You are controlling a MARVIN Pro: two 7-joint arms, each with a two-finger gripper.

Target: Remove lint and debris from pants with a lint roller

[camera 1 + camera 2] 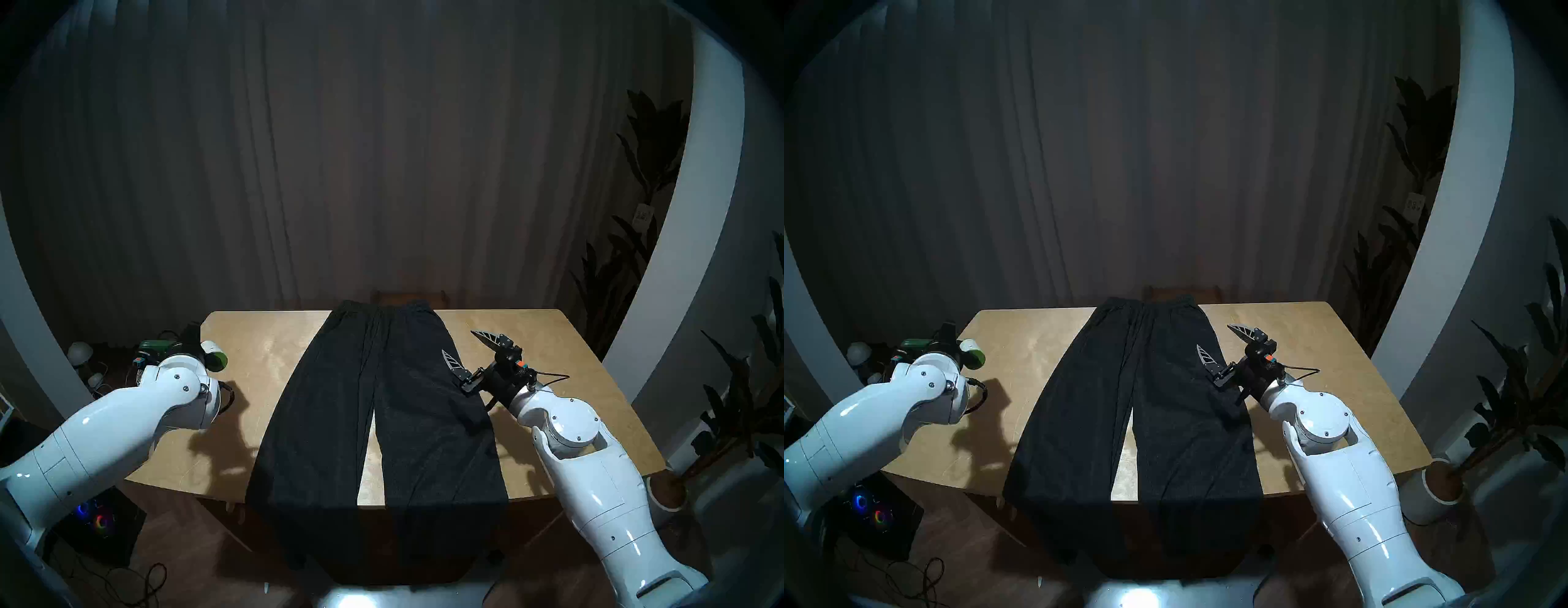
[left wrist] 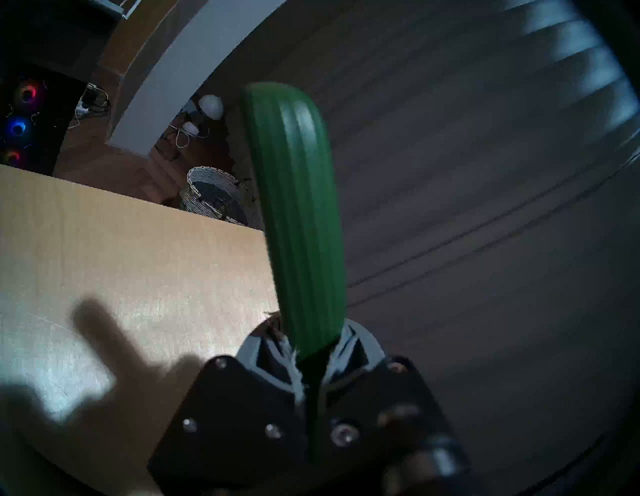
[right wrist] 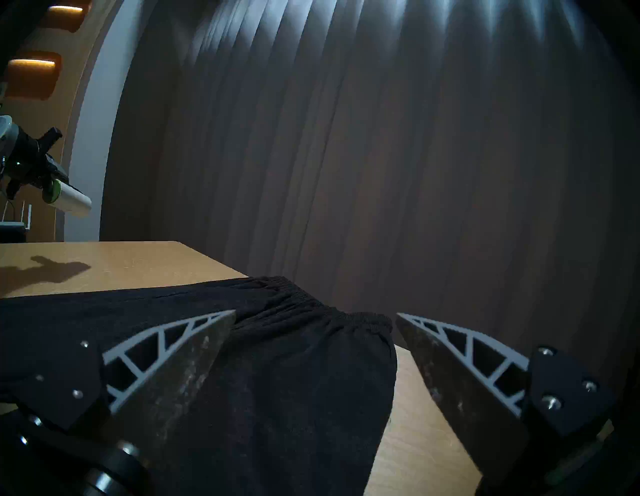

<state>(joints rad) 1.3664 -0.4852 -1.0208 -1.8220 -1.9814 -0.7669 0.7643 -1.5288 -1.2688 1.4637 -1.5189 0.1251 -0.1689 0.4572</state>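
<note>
The dark pants (image 1: 360, 403) lie flat along the wooden table (image 1: 263, 348), waistband at the far edge and leg ends hanging over the near edge. Lint and debris are too small to make out on the fabric. My left gripper (image 2: 311, 346) is shut on the dark green handle (image 2: 301, 225) of the lint roller (image 1: 214, 352), held in the air above the table's far left corner, apart from the pants. My right gripper (image 1: 460, 344) stands open over the pants' right hip edge (image 3: 277, 381), one finger above the fabric and one above bare table.
A woven basket (image 2: 214, 194) stands on the floor beyond the table's left side. A computer case with coloured fans (image 1: 97, 518) and cables sit on the floor at the near left. Potted plants (image 1: 674, 488) stand at the right, and a curtain hangs behind the table.
</note>
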